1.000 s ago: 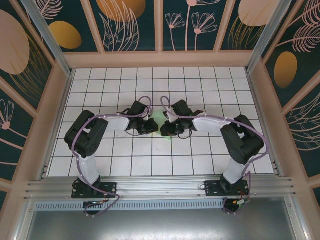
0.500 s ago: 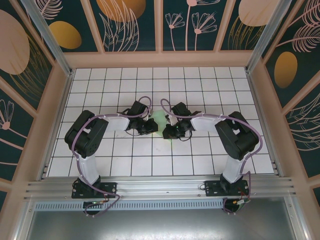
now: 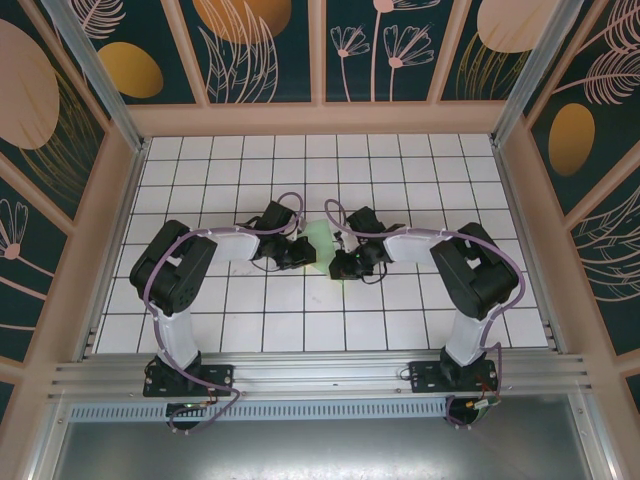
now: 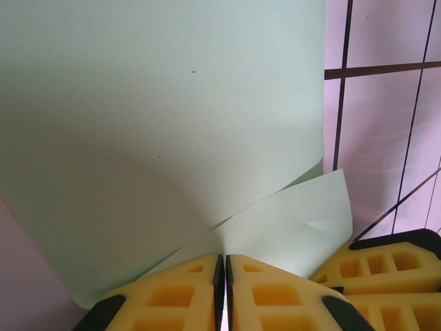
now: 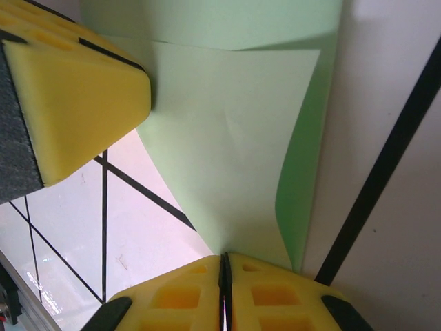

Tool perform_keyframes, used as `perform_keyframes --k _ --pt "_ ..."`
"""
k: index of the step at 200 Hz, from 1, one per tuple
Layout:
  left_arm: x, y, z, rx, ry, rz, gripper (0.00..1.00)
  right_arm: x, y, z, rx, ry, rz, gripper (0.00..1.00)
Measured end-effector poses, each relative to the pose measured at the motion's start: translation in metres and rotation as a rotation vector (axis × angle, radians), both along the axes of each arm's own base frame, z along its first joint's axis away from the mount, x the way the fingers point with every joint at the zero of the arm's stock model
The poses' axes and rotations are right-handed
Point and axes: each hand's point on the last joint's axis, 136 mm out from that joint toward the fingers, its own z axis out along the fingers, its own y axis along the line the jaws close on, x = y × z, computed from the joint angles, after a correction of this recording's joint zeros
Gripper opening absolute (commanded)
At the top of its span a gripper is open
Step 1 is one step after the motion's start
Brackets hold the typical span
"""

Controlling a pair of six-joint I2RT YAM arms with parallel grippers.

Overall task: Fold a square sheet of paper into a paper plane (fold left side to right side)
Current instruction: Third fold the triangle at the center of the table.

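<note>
The square sheet of paper (image 3: 320, 238), pale mint green, lies bent between my two grippers at the table's middle. My left gripper (image 3: 305, 257) is shut on the sheet's near edge. In the left wrist view the paper (image 4: 158, 124) rises from the closed left gripper (image 4: 225, 261), with a lower flap (image 4: 303, 221) spreading right. My right gripper (image 3: 338, 268) is shut on the sheet too. In the right wrist view the paper (image 5: 234, 138) curls up from the right gripper (image 5: 225, 258). The paper plane is out of view.
White grid tiles (image 3: 400, 170) cover the table, ringed by a wooden frame (image 3: 320, 120). The right gripper's yellow finger (image 4: 386, 265) sits close beside my left jaws. The left gripper's finger (image 5: 76, 89) hangs near the sheet's near left corner.
My right gripper has moved right and nearer, drawing away from the left gripper and bowing the sheet more. The left arm has stayed put.
</note>
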Motion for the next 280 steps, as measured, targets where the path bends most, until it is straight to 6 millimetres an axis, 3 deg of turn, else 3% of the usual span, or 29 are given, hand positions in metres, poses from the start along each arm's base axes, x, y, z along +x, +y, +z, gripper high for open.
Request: perform_keyframes --k 67,131,159,197,254,280 --pt "0.000 0.000 0.000 0.005 -0.002 -0.002 0.13 -0.009 -0.003 0.000 0.041 0.007 0.007 0.05" --pt "0.000 0.000 0.000 0.005 -0.003 -0.002 0.13 -0.029 -0.021 0.002 0.010 0.056 -0.005 0.00" --pt "0.001 0.000 0.000 0.007 -0.002 -0.001 0.13 -0.034 -0.024 0.018 0.013 0.054 -0.006 0.00" --pt "0.000 0.000 0.000 0.008 -0.003 -0.001 0.13 -0.014 -0.011 0.040 0.056 0.005 -0.016 0.00" --pt "0.000 0.000 0.000 0.008 -0.003 -0.002 0.13 -0.006 -0.012 0.006 -0.015 0.060 -0.046 0.00" --pt "0.001 -0.001 0.001 0.006 -0.005 -0.002 0.15 -0.006 -0.014 0.001 -0.030 0.071 -0.060 0.00"
